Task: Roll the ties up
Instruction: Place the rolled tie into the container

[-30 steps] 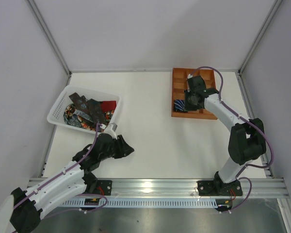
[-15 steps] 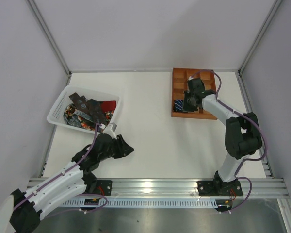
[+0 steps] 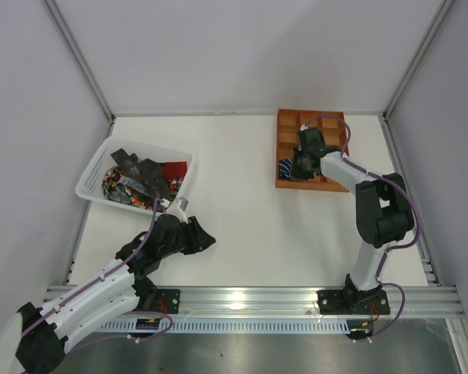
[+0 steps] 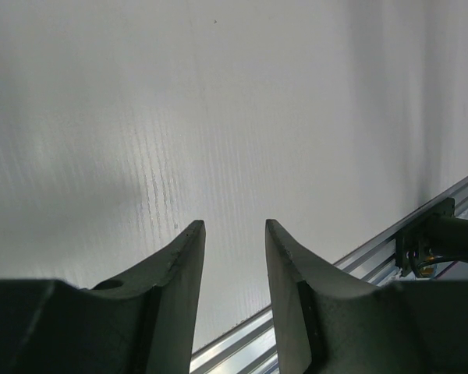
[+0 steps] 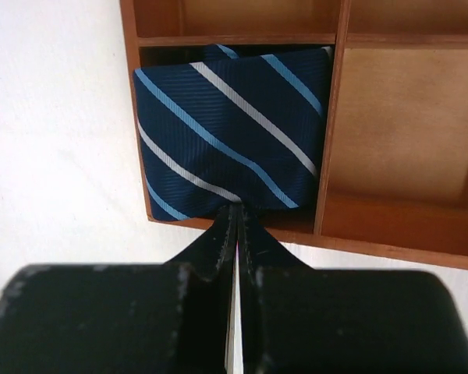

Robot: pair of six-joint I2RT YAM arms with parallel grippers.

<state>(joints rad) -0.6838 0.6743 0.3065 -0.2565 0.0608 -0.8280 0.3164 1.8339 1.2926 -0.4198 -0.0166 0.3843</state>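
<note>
A navy tie with light-blue stripes (image 5: 230,125) lies rolled in the near-left compartment of the orange-brown tray (image 5: 390,117). My right gripper (image 5: 236,209) is shut, its tips touching the tie's near edge; whether fabric is pinched between them does not show. From above, the same gripper (image 3: 296,167) sits over that tie (image 3: 285,168) at the tray's (image 3: 333,125) near-left corner. Several other ties (image 3: 140,179), dark, red and patterned, lie heaped in the white basket (image 3: 93,167). The left gripper (image 4: 234,226) hangs open and empty above bare table, below the basket (image 3: 207,243).
The tray's other compartments (image 5: 398,140) show bare wood. A metal rail (image 4: 374,249) runs along the table's near edge close to my left gripper. Grey walls enclose the table on three sides.
My right gripper has shut and shifted toward the tray's near-left compartment onto the navy tie. The left arm has stayed still.
</note>
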